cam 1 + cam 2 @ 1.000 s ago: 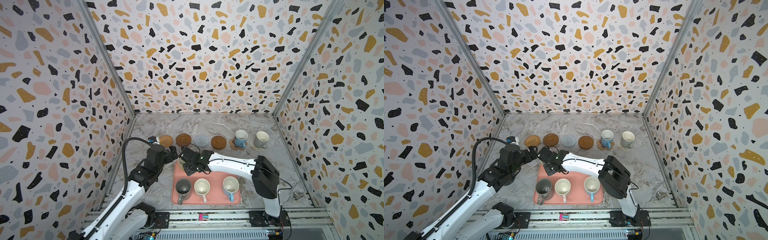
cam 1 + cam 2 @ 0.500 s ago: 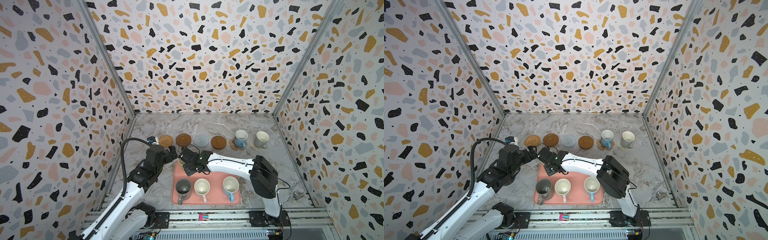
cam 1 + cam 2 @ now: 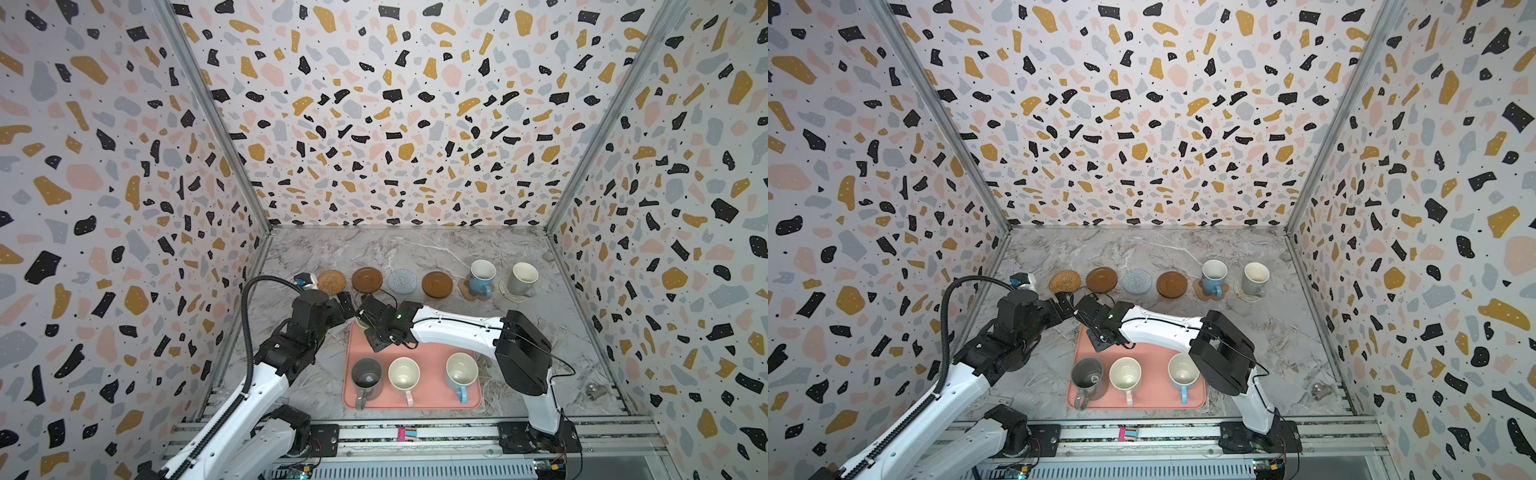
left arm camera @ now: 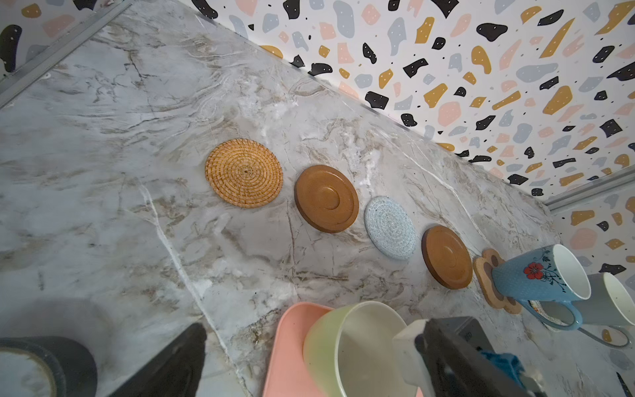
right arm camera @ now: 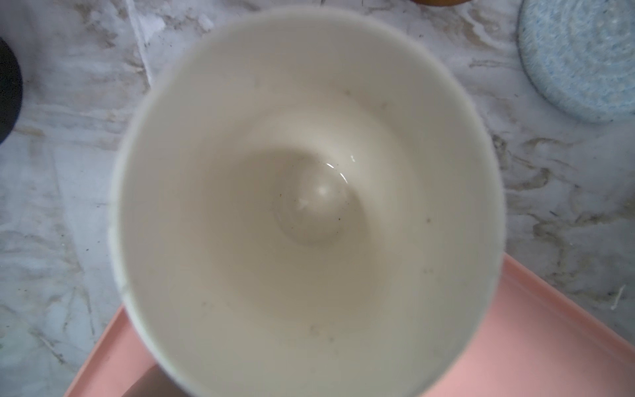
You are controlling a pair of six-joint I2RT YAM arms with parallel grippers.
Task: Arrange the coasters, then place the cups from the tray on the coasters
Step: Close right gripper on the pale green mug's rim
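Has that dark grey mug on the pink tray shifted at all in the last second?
No. The dark grey mug stands at the same near left corner of the tray, as before.

No lettering, brand or number is legible. A small coloured tag (image 3: 406, 433) on the rail (image 3: 457, 432), at the tray's (image 3: 432, 390) 6 o'clock, is too small to read.

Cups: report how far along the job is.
Done: six coasters lined up; flowered blue cup sits on the paw coaster, light grey cup on the cream coaster. In hand: right tool at the light green cup at the tray's corner. Remaining: dark grey cup, pink cup and blue-handled cup; four coasters bare.
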